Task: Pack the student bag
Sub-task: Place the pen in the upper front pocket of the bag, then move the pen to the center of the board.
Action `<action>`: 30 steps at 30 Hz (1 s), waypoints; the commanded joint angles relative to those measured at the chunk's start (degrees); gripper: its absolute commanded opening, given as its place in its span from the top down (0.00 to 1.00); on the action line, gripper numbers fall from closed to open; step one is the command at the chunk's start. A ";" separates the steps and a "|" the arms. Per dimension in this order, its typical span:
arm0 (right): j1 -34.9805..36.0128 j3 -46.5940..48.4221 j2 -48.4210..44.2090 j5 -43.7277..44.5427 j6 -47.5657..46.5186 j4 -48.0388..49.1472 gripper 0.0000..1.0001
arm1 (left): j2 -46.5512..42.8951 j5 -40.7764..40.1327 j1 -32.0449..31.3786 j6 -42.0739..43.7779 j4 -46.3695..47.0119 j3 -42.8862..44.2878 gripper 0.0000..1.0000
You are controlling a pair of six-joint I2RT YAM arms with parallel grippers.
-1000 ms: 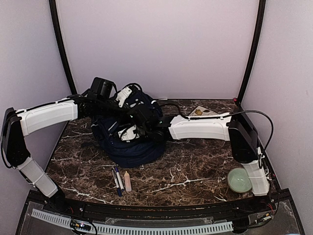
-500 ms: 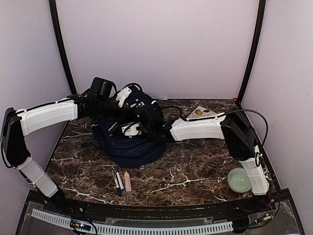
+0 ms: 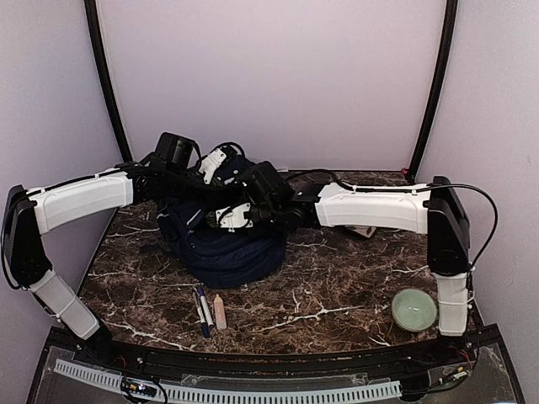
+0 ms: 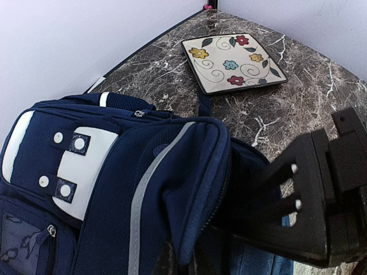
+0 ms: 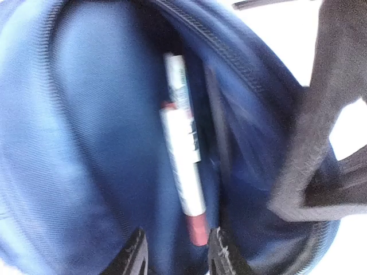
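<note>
The right gripper [image 5: 175,258], pinched a second ago, now stands spread inside the student bag [image 3: 223,252]. A white, red-ended marker [image 5: 183,154] lies loose on the smooth blue lining just past its fingertips, so one item looks delivered. The left gripper [image 3: 217,162] is pressed together, apparently pinching the bag's rim at twelve o'clock to hold it open. The bag, soft navy fabric, slumps at ten o'clock on the glossy veined marble table [image 3: 337,295]. Two slim pens [image 3: 202,310] wait at its six o'clock.
</note>
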 commanded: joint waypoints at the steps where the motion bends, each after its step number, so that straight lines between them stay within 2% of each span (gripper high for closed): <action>1: 2.24 1.80 -3.27 -8.48 9.78 -11.73 0.63 | -2.95 1.98 -0.30 -0.10 4.88 1.25 1.00; 7: 4.57 0.68 -3.53 -16.97 19.13 -17.00 0.63 | -2.84 1.93 -0.30 -0.10 4.81 1.19 1.00; 12: 5.98 1.50 -0.11 -26.90 28.03 -18.61 0.63 | -2.89 1.83 -0.34 0.07 4.70 1.24 1.00; 19: 8.52 6.69 7.57 -27.93 36.95 -17.41 0.63 | -2.98 1.04 -0.30 0.51 4.48 1.16 1.00; 24: 10.38 7.09 10.25 -28.52 37.54 -15.87 0.62 | -3.10 0.91 -0.30 0.51 4.55 1.08 1.00; 30: 11.08 9.61 14.26 -29.17 38.84 -16.52 0.54 | -2.99 1.36 -0.30 0.51 4.38 1.25 1.00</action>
